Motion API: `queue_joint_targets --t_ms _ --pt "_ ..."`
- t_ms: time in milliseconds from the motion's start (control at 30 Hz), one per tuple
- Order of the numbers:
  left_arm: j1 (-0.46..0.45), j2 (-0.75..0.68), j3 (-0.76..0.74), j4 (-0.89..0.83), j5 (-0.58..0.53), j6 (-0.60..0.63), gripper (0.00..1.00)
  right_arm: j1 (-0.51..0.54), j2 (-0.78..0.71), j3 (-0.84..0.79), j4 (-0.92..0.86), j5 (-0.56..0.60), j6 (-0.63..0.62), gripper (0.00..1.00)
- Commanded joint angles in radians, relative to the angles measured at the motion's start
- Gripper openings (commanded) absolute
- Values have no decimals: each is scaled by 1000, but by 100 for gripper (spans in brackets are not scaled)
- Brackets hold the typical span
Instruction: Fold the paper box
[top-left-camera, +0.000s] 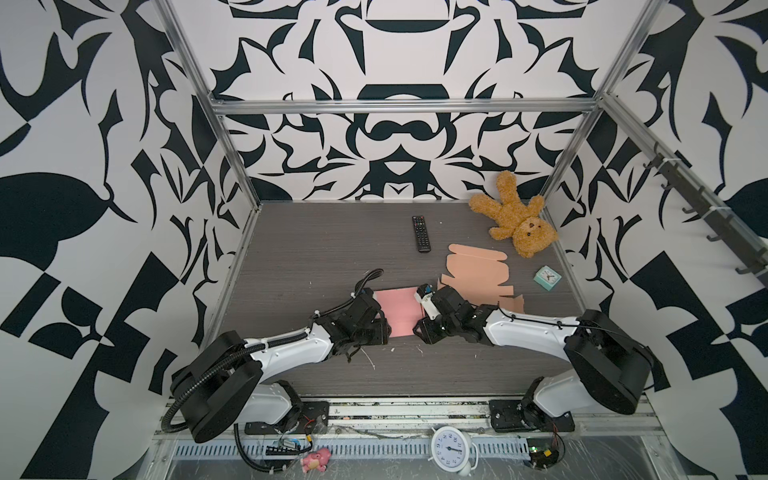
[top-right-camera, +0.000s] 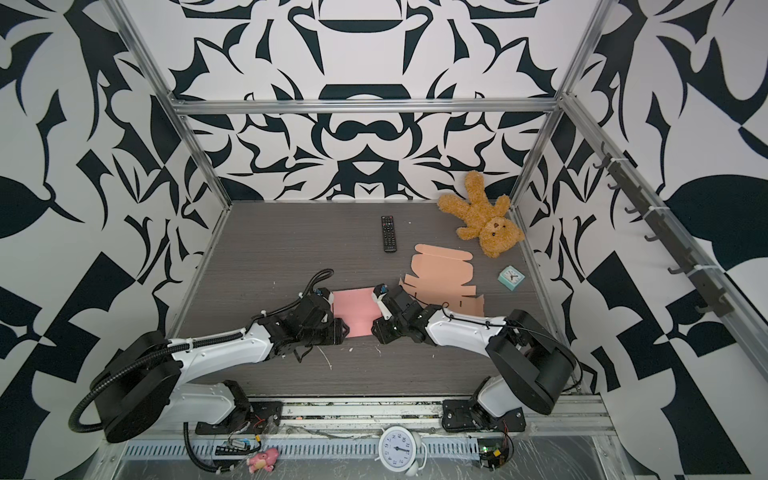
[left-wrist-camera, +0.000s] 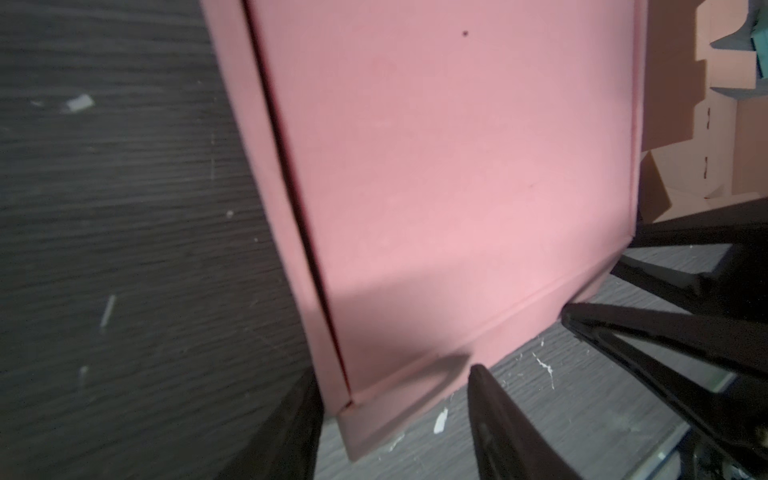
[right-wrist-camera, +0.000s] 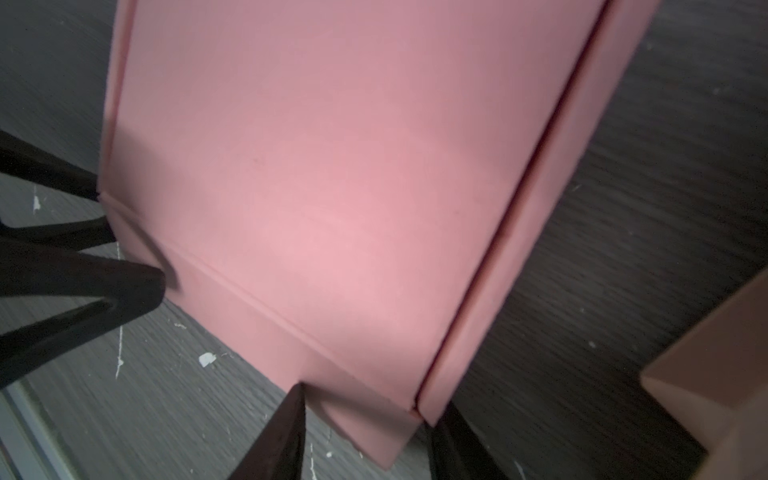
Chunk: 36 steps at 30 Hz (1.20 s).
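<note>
Pink card sits in the middle of both top views: the paper box (top-left-camera: 397, 309) lies on the dark wood-grain table (top-left-camera: 311, 249), between the two arms. At its near left corner the left gripper (left-wrist-camera: 395, 374) has its jaws parted astride the corner. One tip touches the near edge, and I see no pinch. The box itself looks nearly made. Its side walls are up and the lid is down flat, with a dark seam along each side. A creased lip runs along the near edge, splayed out onto the table rather than tucked. At the near right corner the right gripper (right-wrist-camera: 370, 399) mirrors the left one, jaws apart around the corner. I judge this a late stage, with only that front lip left to press home. Further right a tan cardboard blank (top-left-camera: 478, 274) lies flat, unfolded and untouched.
</note>
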Motion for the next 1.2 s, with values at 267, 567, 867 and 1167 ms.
queue_joint_targets --t_ms 267,567,867,1167 --pt "-4 -34 -20 -14 -13 -6 61 3 -32 8 3 35 -14 49" --pt "-2 -111 -24 -72 -29 19 66 5 -69 2 -9 45 -7 59" --pt "60 -215 24 -181 -25 145 68 5 -129 8 -58 62 -10 61" --pt "299 -29 189 -141 246 292 73 5 -142 29 -95 58 -14 61"
